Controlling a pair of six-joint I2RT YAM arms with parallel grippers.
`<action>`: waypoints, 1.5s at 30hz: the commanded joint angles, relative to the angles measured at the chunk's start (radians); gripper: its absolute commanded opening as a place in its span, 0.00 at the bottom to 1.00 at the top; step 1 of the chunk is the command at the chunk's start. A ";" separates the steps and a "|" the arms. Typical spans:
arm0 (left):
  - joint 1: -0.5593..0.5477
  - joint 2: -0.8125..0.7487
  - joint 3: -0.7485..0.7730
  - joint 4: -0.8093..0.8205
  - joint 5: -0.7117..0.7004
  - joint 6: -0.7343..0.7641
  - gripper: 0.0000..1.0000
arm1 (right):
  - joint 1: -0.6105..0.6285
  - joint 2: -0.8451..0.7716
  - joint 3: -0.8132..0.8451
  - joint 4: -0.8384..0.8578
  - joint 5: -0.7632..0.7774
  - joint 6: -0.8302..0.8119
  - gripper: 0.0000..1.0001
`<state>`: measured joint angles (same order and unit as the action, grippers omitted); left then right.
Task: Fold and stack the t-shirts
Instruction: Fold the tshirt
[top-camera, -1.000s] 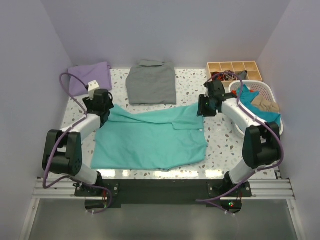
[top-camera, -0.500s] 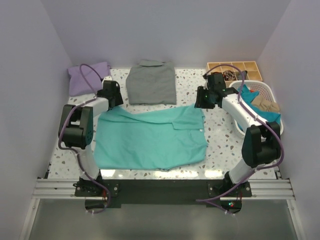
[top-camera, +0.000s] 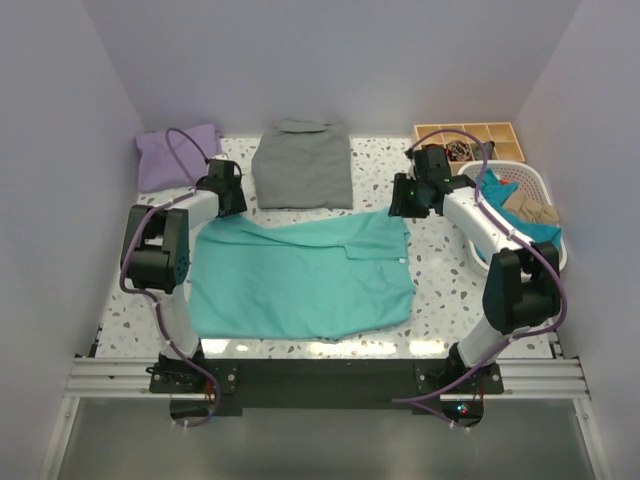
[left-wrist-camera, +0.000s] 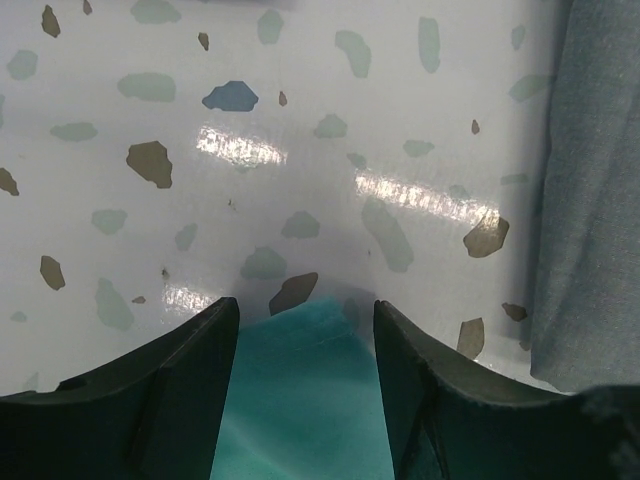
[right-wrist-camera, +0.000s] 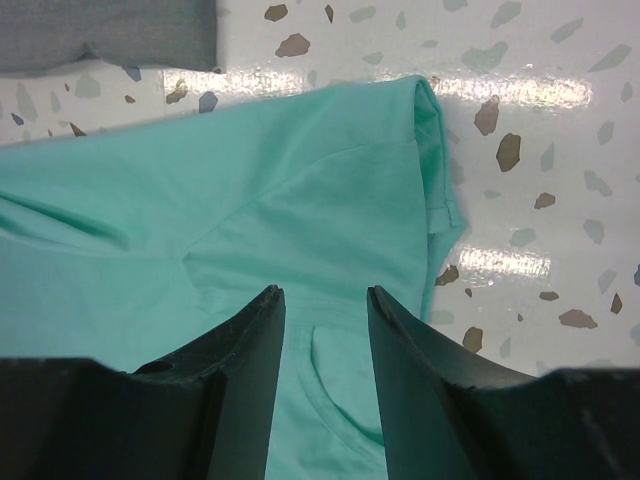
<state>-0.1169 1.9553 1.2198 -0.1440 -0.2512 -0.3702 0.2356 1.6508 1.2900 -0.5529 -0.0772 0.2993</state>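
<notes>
The turquoise t-shirt (top-camera: 300, 275) is spread flat across the middle of the speckled table (top-camera: 445, 285), its upper edge running between the two claws. The lavender t-shirt (top-camera: 170, 158) lies folded in the upper left of the overhead frame, and a folded gray shirt (top-camera: 303, 165) is laid at upper centre. The left claw (left-wrist-camera: 305, 312) is seen at the turquoise shirt's upper left corner, fingers apart, a tip of cloth showing in the gap. The right claw (right-wrist-camera: 325, 295) is held over the upper right corner, fingers likewise apart. A white basket (top-camera: 525, 170) holding cloth is set at the right edge.
</notes>
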 joint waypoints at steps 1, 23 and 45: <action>0.005 0.016 0.024 -0.022 0.021 0.024 0.59 | 0.005 0.003 0.012 0.016 -0.007 0.003 0.43; -0.017 -0.159 0.041 -0.014 -0.031 0.005 0.00 | 0.008 0.009 -0.078 0.038 -0.108 0.015 0.36; -0.035 -0.510 -0.292 -0.045 -0.091 -0.111 0.00 | 0.045 0.010 -0.101 0.016 -0.167 0.008 0.36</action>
<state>-0.1425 1.5272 0.9501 -0.2157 -0.3344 -0.4385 0.2749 1.6627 1.1995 -0.5434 -0.2272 0.3023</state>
